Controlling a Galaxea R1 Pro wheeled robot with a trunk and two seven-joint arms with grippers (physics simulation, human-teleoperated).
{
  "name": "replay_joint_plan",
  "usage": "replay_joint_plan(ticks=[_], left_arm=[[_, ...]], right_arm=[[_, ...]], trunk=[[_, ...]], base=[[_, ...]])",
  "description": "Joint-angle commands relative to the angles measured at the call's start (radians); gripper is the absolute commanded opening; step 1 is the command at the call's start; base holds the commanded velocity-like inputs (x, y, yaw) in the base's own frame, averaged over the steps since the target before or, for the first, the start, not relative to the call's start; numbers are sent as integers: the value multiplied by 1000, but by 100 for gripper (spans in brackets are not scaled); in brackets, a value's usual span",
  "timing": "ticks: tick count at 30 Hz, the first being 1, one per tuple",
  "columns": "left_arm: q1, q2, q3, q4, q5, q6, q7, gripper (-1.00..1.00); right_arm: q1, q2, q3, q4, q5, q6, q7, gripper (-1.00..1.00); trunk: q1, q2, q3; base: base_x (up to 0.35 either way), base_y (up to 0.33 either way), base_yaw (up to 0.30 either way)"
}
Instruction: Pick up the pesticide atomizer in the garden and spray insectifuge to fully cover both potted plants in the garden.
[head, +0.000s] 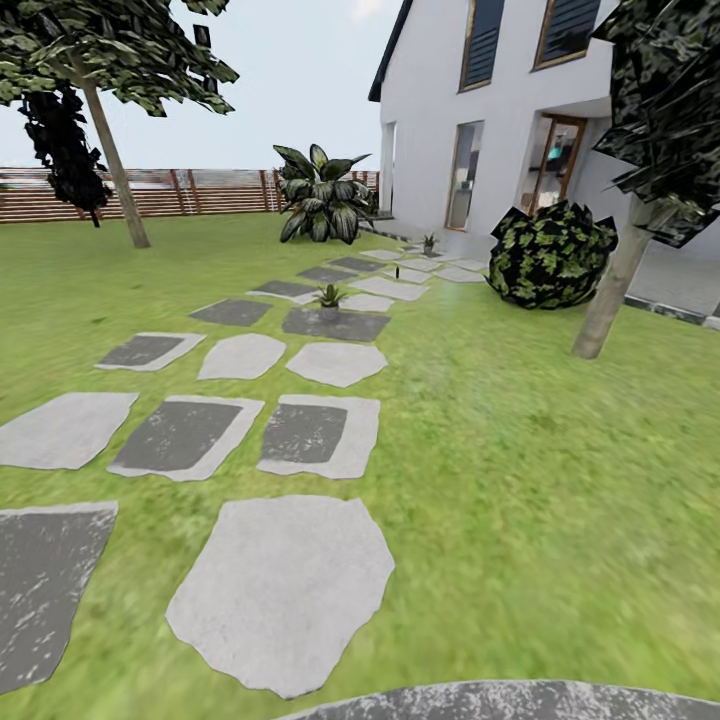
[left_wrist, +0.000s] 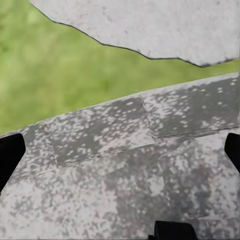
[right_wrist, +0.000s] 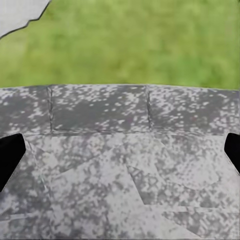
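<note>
— Across the green lawn (head: 520, 420), what lies underfoot?

— Flat grey and white stepping stones (head: 285, 585) run in loose rows away from the camera toward the white house (head: 470, 110), some pale and smooth, some dark and speckled. A brown slatted wooden fence (head: 190, 192) closes the far side, with a slanted tree trunk (head: 115, 165) before it and another trunk (head: 612, 290) at right.

— And the plants to be sprayed?

— One small rosette of pointed green leaves in a tiny grey pot (head: 329, 298) stands on a dark stone midway up the path. A second small potted plant (head: 429, 243) sits farther on, near the house. Between them a tiny dark object (head: 398, 270) stands on the stones; too small to say whether it is the sprayer.

— Anything else growing?

— A big round dark bush (head: 550, 255) beside the house and a broad-leaved plant (head: 320, 195) by the fence.

— The grippers?

— Each wrist view looks down on speckled stone (left_wrist: 120, 190) and grass (right_wrist: 130, 45). The left gripper's black fingers (left_wrist: 10, 155) sit at opposite edges, spread wide, holding nothing; the right gripper's fingers (right_wrist: 9, 157) likewise.
</note>
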Motion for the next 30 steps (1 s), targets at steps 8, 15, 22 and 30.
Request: replay_joint_plan(ticks=[8,15,22,30], left_arm=[[-1,0,3,1,2,-4,0,100],[-1,0,3,1,2,-4,0,100],[-1,0,3,1,2,-4,0,100],[-1,0,3,1,1,-4,0,100]], right_arm=[[-1,0,-1,0,5,-3,-1,100],[-1,0,-1,0,5,-2,-1,100],[-1,0,-1,0,5,-2,-1,100],[-1,0,-1,1,5,-2,-1,100]], trunk=[[0,0,-1],[0,0,-1],[0,0,-1],[0,0,-1]], base=[[309,0,0],[311,0,0],[328,0,0],[334,0,0]])
